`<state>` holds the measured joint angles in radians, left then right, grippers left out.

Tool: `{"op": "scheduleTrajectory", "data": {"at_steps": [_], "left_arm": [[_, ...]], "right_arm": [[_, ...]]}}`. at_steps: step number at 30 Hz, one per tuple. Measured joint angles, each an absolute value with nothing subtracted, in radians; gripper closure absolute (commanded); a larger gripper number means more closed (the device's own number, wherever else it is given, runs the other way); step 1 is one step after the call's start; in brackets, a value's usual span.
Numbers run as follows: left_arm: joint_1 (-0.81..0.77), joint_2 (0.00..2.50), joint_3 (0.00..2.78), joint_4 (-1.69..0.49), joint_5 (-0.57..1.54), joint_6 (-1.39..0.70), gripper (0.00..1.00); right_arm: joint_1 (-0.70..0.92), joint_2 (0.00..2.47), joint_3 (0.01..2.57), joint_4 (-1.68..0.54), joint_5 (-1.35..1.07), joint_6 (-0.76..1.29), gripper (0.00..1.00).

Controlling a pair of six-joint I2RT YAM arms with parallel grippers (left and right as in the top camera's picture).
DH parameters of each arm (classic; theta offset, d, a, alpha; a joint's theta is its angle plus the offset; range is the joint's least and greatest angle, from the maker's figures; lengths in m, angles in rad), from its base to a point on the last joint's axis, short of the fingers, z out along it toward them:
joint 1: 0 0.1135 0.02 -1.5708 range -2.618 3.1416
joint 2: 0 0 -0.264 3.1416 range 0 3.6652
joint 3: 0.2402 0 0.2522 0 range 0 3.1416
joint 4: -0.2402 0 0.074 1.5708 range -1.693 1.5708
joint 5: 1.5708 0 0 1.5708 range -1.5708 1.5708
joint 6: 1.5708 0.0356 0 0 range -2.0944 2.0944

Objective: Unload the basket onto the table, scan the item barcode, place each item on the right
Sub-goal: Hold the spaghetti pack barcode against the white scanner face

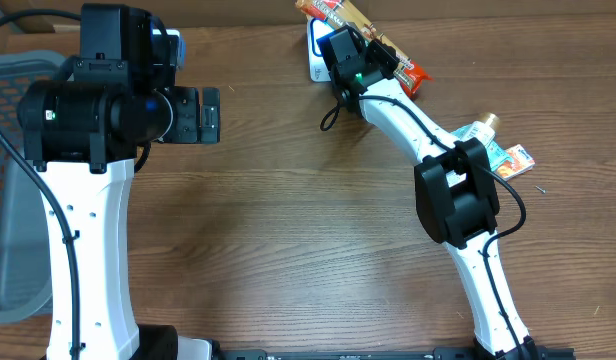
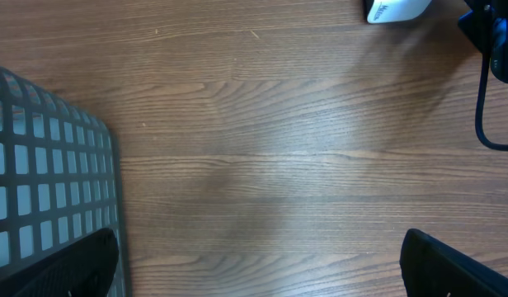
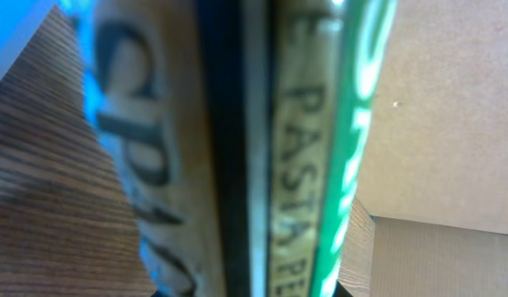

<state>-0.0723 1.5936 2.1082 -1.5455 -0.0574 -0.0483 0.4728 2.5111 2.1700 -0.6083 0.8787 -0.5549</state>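
Wooden table bears a grey mesh basket at left; white scanner far side; bottle and packet at right.

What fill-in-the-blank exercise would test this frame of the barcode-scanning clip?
1. The right gripper is shut on a bag whose label reads ____.
2. The left gripper hangs ____, with nothing between its fingers.
3. The mesh basket stands on the robot's ____ side.
Missing words: pasta; open; left.

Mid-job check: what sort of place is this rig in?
Likely a mock checkout bench: brown wooden table, grey mesh basket, white barcode scanner, plastic pasta bag.
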Motion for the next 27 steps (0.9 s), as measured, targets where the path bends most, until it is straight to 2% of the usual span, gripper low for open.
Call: {"op": "scheduleTrajectory", "data": {"at_steps": [27], "left_arm": [[-0.072,1.594,2.108,-1.546,-0.057,-0.048,0.0]], "right_arm": [[0.477,2.511,2.152,-0.63,0.923,-0.571,0.96]]}}
